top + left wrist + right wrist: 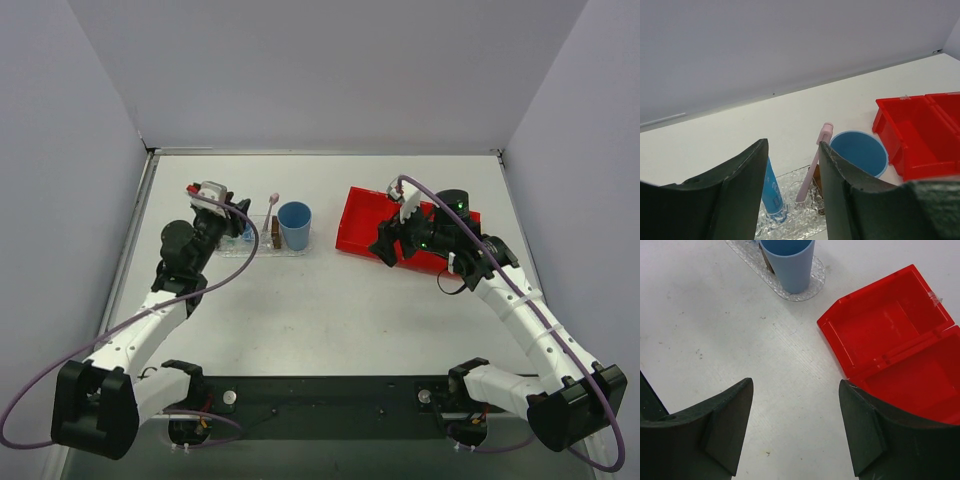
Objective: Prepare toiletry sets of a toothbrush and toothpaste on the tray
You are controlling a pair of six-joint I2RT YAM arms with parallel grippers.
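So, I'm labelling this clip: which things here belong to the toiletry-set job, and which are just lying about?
Job: toothbrush, toothpaste, tray.
Lying about: cup, red bin.

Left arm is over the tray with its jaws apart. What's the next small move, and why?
Probably lift the left gripper straight up and back. It is open and empty, while the toothbrush and blue toothpaste already stand in the tray just ahead of it, so retreating upward should avoid knocking them.
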